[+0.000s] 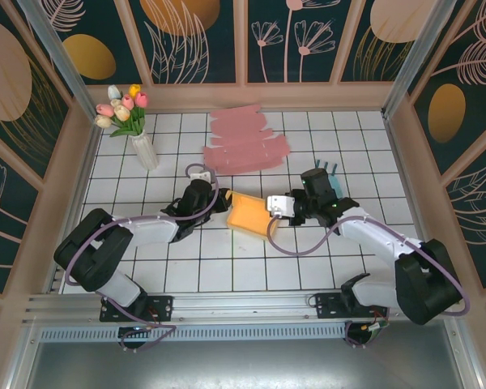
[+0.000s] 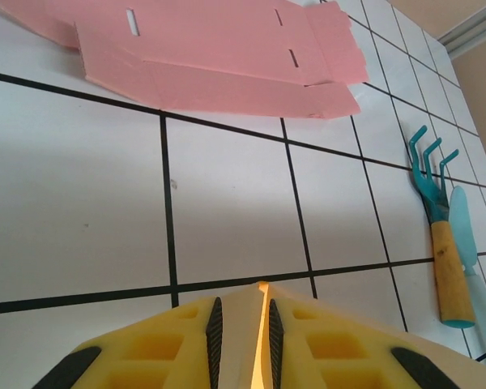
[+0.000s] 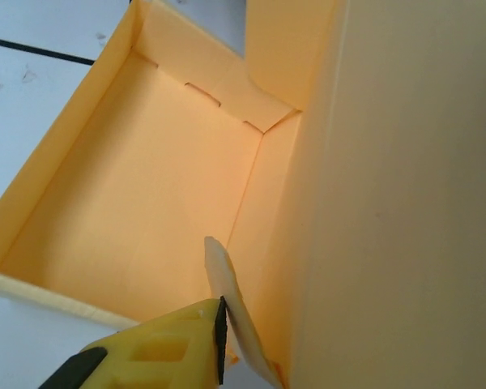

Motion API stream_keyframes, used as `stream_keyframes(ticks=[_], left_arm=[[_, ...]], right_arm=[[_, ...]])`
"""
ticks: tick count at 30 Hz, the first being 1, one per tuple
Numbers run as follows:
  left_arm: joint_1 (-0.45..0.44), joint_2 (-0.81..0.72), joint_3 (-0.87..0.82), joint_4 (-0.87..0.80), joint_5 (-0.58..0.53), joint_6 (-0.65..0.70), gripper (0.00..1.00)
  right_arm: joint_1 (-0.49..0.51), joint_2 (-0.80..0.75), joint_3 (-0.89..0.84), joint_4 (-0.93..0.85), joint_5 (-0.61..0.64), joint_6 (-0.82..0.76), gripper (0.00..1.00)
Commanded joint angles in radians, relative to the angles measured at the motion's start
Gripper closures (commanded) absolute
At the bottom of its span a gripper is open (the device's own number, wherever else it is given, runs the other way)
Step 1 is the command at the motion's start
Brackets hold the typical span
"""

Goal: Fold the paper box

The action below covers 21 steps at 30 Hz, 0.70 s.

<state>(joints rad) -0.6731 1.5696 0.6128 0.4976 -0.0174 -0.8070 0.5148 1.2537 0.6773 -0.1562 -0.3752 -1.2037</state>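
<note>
A: Item one, the paper box (image 1: pixel 247 213)?
B: Orange, partly erected. It sits on the white-tiled bench (image 1: pixel 186 271) at centre, between the two arms. The right wrist view shows the inside (image 3: pixel 146 186): a floor, low walls, and small slots along the far fold. One tall wall stands close at the right of that view.

A: Item two, the left tool (image 2: pixel 262 297)?
B: At the box's left edge. It has yellow fingers (image 2: pixel 170 347) with black pads. They are part open around a thin orange edge of the box and are not clamped on it.

A: Item three, the right tool (image 1: pixel 274 207)?
B: At the box's right edge. One yellow finger (image 3: pixel 158 347) shows inside the box, its black pad against a pale strip beside the tall wall. The other finger is hidden behind that wall. I cannot tell whether the tool grips or stands apart.

A: Other stock?
B: Pink card blanks (image 1: pixel 245 143), flat and unevenly stacked, lie at the back of the bench, apart from the box. A white vase (image 1: pixel 145 151) of tulips (image 1: pixel 123 106) stands back left. A teal hand fork (image 2: pixel 439 219) with a wooden handle lies flat beyond the right arm. A pale teal implement (image 2: pixel 468 243) lies just beside it.
</note>
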Motion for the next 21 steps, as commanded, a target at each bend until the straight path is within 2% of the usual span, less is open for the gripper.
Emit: stream_keyframes(ticks=[1,6,13,18,21], left_arm=[[-0.025,-0.025,-0.032,0.052,0.013,-0.012,0.75],[-0.029,-0.020,-0.053,0.059,-0.011,-0.006,0.75],[-0.029,-0.011,-0.059,0.026,-0.061,0.028,0.75],[-0.029,-0.042,-0.071,-0.061,-0.218,0.051,0.75],[-0.029,-0.064,-0.089,-0.089,-0.276,0.053,0.74]], right_arm=[[0.027,0.027,0.031,-0.118,0.097,-0.055,0.73],[0.078,0.041,0.042,-0.157,0.159,-0.067,0.68],[0.142,0.048,0.063,-0.213,0.259,-0.093,0.67],[0.182,0.055,0.073,-0.253,0.335,-0.106,0.66],[0.203,0.058,0.070,-0.254,0.355,-0.108,0.66]])
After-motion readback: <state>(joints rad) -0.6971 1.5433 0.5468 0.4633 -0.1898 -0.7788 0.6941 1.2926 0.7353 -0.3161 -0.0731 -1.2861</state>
